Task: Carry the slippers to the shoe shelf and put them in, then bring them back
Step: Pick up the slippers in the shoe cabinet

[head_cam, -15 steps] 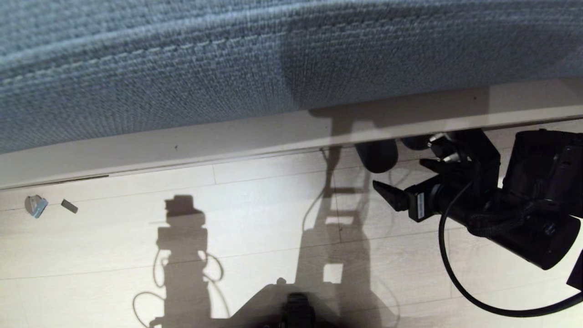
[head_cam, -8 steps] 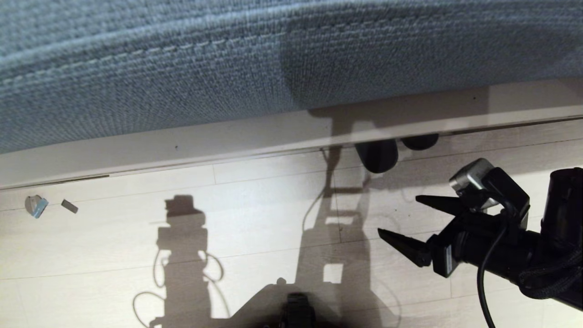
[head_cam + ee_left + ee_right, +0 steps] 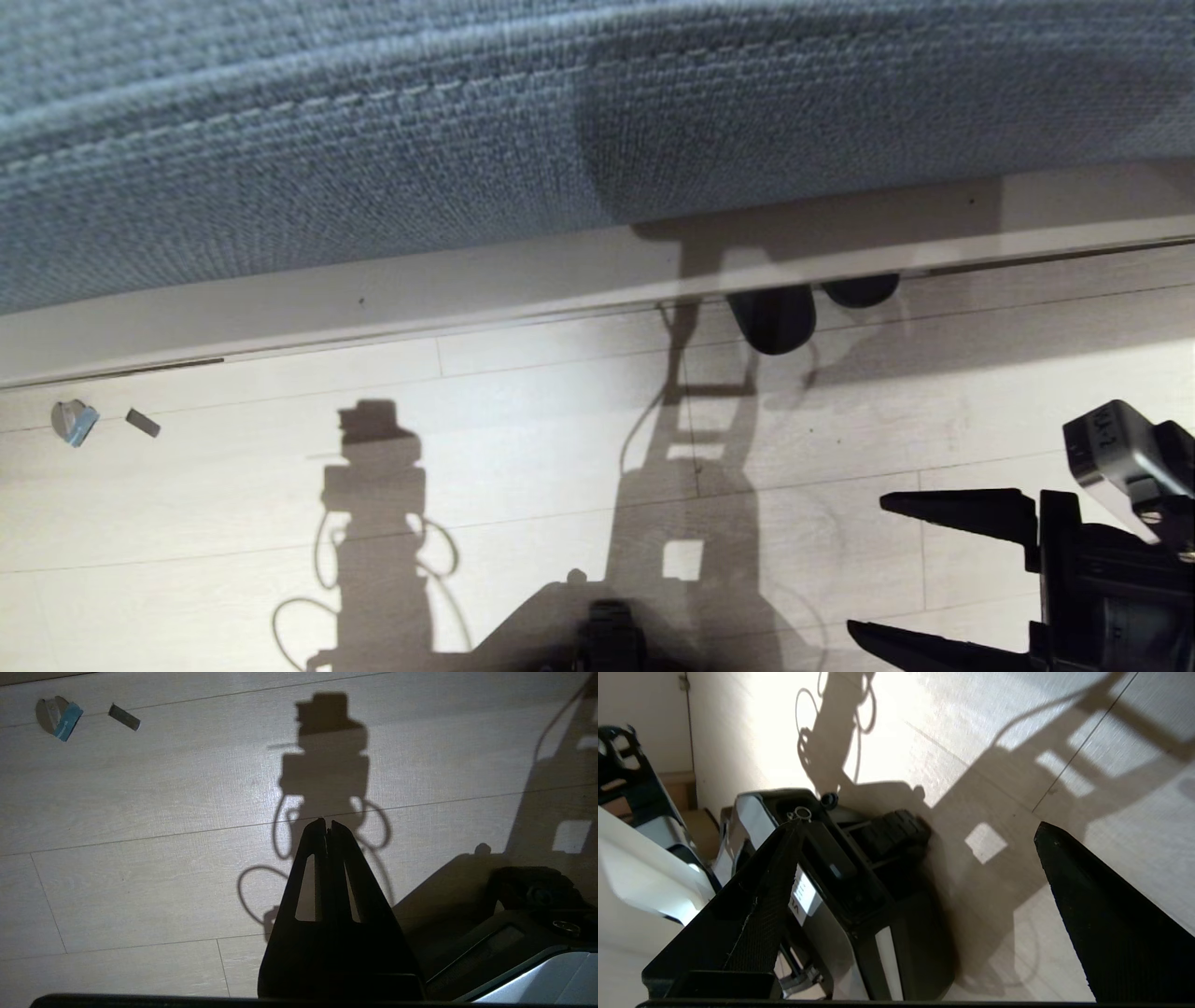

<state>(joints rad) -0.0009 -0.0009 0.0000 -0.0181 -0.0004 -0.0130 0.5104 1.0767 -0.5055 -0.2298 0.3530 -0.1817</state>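
Two dark rounded ends of the slippers (image 3: 771, 321) stick out side by side from under the pale base board (image 3: 523, 280) of a blue-grey upholstered piece; the rest of them is hidden. My right gripper (image 3: 866, 566) hangs open and empty over the floor at the lower right, well short of the slippers. In the right wrist view the right gripper (image 3: 917, 826) has only floor and my own base between its fingers. My left gripper (image 3: 327, 824) is shut on nothing, parked above bare floor. The shoe shelf is out of view.
The blue-grey fabric front (image 3: 467, 121) fills the far side. Two small scraps (image 3: 73, 422) lie on the pale plank floor at the left. My own base (image 3: 607, 639) sits at the near edge, and shows as the robot base (image 3: 859, 896) in the right wrist view.
My right gripper has drawn back from beside the slippers toward the lower right, turning its wrist, still open and empty. The slippers have stayed put.
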